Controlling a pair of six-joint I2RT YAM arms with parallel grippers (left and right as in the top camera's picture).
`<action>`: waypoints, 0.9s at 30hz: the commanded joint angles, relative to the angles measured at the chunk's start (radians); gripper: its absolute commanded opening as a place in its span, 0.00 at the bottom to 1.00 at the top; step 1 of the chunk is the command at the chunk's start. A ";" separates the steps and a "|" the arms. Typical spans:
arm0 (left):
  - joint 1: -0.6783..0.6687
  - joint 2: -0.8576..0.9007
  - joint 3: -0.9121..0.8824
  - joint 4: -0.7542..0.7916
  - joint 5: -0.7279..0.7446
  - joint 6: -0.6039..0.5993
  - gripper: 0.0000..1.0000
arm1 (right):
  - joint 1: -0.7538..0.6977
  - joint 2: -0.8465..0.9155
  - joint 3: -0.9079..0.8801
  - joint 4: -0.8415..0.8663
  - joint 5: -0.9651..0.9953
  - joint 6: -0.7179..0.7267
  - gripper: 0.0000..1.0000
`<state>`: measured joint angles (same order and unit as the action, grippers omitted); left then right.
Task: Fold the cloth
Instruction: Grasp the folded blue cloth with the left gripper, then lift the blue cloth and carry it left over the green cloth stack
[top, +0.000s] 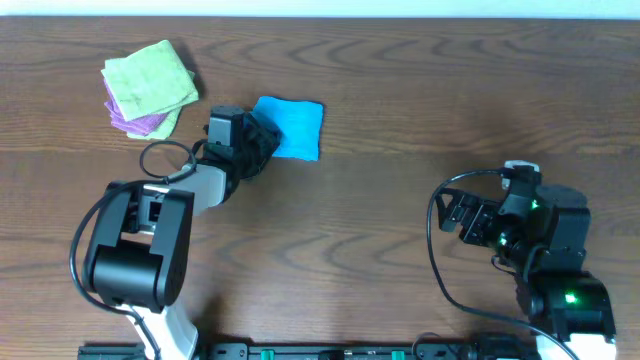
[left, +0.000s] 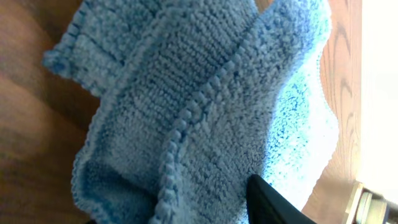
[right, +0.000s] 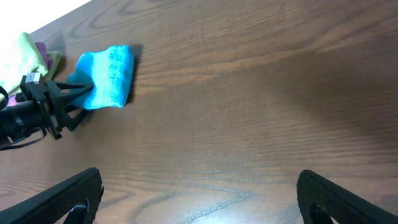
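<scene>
Cloth (top: 298, 125) edge hidden beneath left gripper (top: 266, 141), jaws unseen

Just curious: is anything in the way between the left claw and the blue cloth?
Nothing visible. The left claw is right at the edge of the cloth; the green cloth and purple cloth lie off to one side.

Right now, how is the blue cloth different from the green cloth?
The blue cloth is bright blue; the green cloth is pale green. The blue cloth lies right on the table; the green cloth sits on a purple cloth. The left tool is at the blue cloth's edge, not the green cloth's. Both look soft and small.
</scene>
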<state>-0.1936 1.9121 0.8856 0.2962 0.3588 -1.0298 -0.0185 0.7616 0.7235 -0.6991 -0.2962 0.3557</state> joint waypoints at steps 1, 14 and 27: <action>-0.003 0.077 -0.026 -0.014 -0.044 0.074 0.43 | -0.008 -0.004 -0.008 -0.001 -0.007 0.010 0.99; -0.003 0.168 -0.026 0.162 -0.014 0.226 0.24 | -0.008 -0.004 -0.008 -0.001 -0.007 0.010 0.99; 0.017 0.188 0.003 0.304 0.087 0.327 0.06 | -0.008 -0.004 -0.008 -0.001 -0.007 0.010 0.99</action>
<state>-0.1883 2.0739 0.8917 0.6350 0.4149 -0.7639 -0.0185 0.7616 0.7235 -0.6987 -0.2962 0.3557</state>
